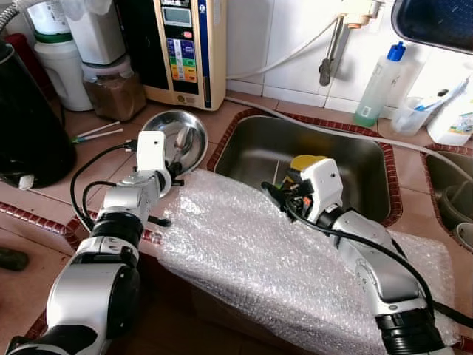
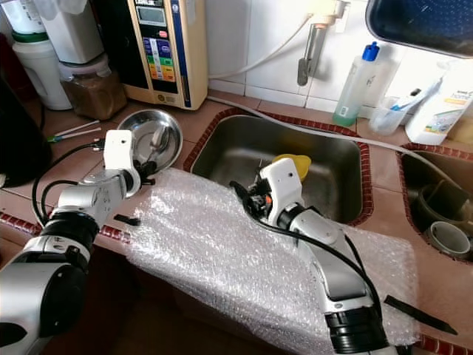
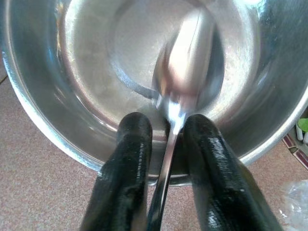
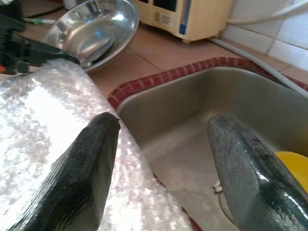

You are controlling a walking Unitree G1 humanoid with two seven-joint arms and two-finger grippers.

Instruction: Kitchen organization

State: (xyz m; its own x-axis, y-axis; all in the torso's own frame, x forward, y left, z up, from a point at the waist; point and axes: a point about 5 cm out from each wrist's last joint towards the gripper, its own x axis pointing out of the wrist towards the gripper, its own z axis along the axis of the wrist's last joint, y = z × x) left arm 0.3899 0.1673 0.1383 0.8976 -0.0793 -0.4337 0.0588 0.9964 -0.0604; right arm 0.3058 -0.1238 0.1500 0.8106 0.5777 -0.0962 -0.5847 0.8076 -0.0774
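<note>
The left gripper point(image 3: 166, 144) is open around the handle of a spoon point(image 3: 185, 72), its bowl resting inside the steel bowl point(image 1: 177, 140) at the sink's point(image 1: 244, 148) nine o'clock. The right wrist view shows the right gripper point(image 4: 161, 139) spread wide and empty above the bubble wrap point(image 1: 244, 251).

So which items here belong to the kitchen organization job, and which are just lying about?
In play:
- spoon, between the left gripper's open fingers
- steel bowl under the spoon
- right gripper, open over the sink

Lying about:
- bubble wrap
- soap bottle
- water ionizer
- yellow item in the sink
</note>
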